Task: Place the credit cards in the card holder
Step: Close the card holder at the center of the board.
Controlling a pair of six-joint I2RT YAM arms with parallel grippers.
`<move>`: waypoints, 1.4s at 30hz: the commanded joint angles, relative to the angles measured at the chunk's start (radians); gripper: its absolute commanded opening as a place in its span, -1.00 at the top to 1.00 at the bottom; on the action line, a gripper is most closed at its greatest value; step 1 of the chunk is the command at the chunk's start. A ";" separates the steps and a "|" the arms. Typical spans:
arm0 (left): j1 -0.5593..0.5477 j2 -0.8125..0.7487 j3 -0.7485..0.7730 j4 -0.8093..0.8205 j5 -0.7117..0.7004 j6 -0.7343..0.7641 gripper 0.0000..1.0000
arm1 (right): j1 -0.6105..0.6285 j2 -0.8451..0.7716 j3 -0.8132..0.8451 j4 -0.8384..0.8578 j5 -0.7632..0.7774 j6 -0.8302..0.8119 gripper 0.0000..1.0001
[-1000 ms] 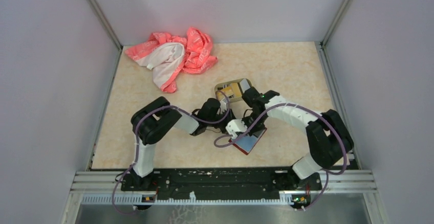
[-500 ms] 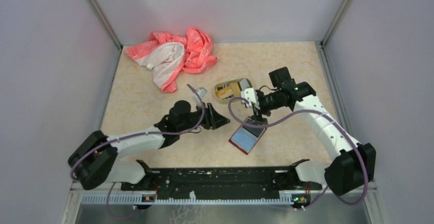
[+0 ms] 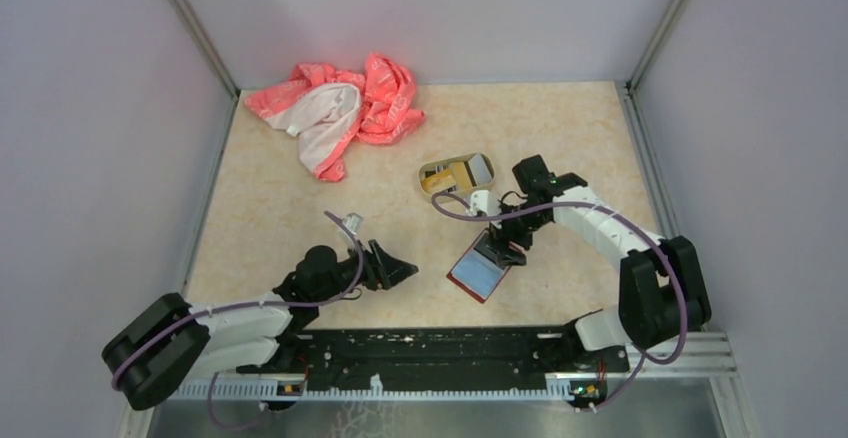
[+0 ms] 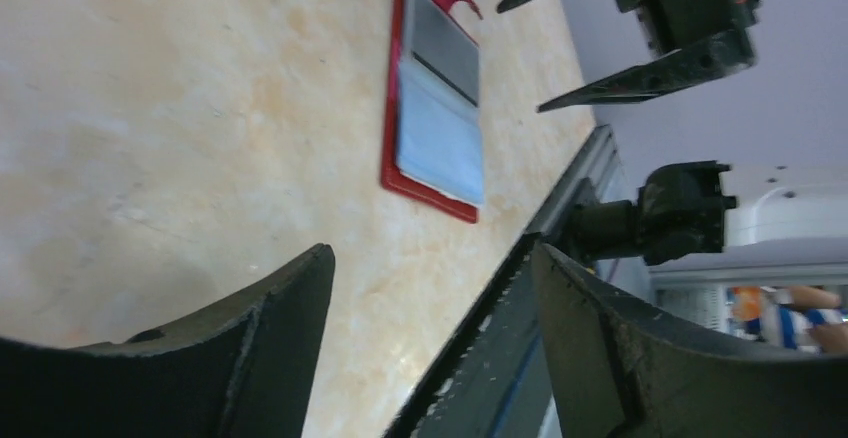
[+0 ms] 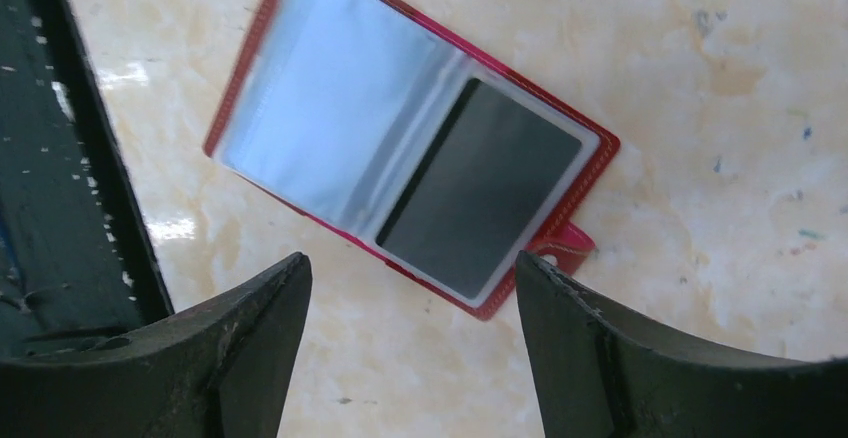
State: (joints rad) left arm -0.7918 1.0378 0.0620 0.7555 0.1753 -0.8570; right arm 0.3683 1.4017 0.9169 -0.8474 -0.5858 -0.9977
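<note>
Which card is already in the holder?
The dark card, tucked into the snap-tab half of the open red card holder. The other cards, yellow-gold and grey, lie in the tan tray farther back.

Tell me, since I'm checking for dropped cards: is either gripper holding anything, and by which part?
Nothing is held: left gripper and right gripper are open and empty; the card holder lies ungripped.

Top view: card holder (image 3: pixel 480 278), 12 o'clock end hidden under right gripper (image 3: pixel 502 249). Credit cards (image 3: pixel 455 175) in tin tray (image 3: pixel 424 176) too small to count.
Right wrist view: pale pocket (image 5: pixel 320 128) blurred, contents unreadable; fingers (image 5: pixel 250 358) cut off at 6 o'clock edge.
Left wrist view: left gripper (image 4: pixel 432 253), fingers (image 4: pixel 255 358) cut off at 6 o'clock edge.
</note>
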 commanded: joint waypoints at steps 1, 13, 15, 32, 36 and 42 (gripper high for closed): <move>-0.123 0.081 -0.007 0.167 0.030 -0.209 -0.53 | -0.030 0.001 0.028 0.073 0.163 0.091 -0.47; -0.400 0.260 0.106 0.036 -0.358 -0.441 -0.48 | -0.053 0.178 0.048 0.110 0.244 0.250 -0.29; -0.401 0.319 0.133 0.051 -0.347 -0.462 -0.44 | -0.057 0.196 0.049 0.106 0.232 0.259 -0.20; -0.402 0.546 0.258 -0.072 -0.308 -0.612 -0.25 | -0.060 0.320 0.088 0.069 0.064 0.358 0.61; -0.399 0.558 0.272 -0.065 -0.318 -0.613 -0.26 | -0.059 0.320 0.088 0.073 0.061 0.362 0.61; -0.385 0.584 0.267 0.083 -0.331 -0.587 -0.26 | -0.060 0.318 0.087 0.075 0.061 0.367 0.61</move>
State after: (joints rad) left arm -1.1847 1.5856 0.3241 0.7681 -0.1249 -1.4651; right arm 0.3050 1.7023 0.9897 -0.7795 -0.5007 -0.6426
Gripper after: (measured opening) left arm 0.627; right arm 0.199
